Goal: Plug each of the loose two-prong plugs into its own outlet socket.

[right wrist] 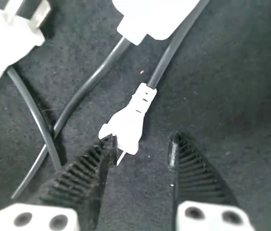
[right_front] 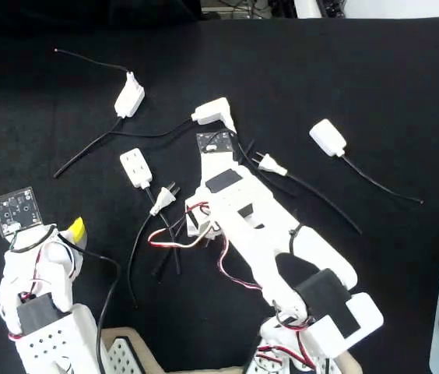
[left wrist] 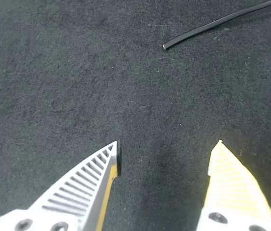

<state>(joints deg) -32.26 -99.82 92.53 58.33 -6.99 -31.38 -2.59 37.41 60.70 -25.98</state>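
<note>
While the left gripper (left wrist: pixel 167 142) hangs wide open and empty over bare cloth (left wrist: pixel 54 72) at the near left, with a cut cable end (left wrist: pixel 165 46) ahead of it, the right gripper (right wrist: pixel 141 139) is the one placed for the job. Its arm (right_front: pixel 274 234) reaches from the near edge out to mid-table. Its black fingers (right wrist: pixel 80 178) are spread apart and hold nothing.

A small plug (right wrist: pixel 128 125) lies on the cloth right at the fingertips, partly in the gap and off-centre. It is at one finger, maybe touching it, and clear of the other. Its long axis runs roughly near to far, a little slanted, in line with the fingers and not across them. The prongs (right wrist: pixel 121 156) point back toward the gripper, and the cable (right wrist: pixel 174 48) leads off the far end.

Closing would, I judge, pinch the body across its width, though a small sideways shift to centre it looks wise.

Just beyond, a socket (right wrist: pixel 154 17) lies beside that cable, so the plug would need turning round to face it. A second plug (right wrist: pixel 8 33) lies off to one side, farther from the fingers. Another socket (right_front: pixel 129 97) lies at the far left, well apart.
</note>
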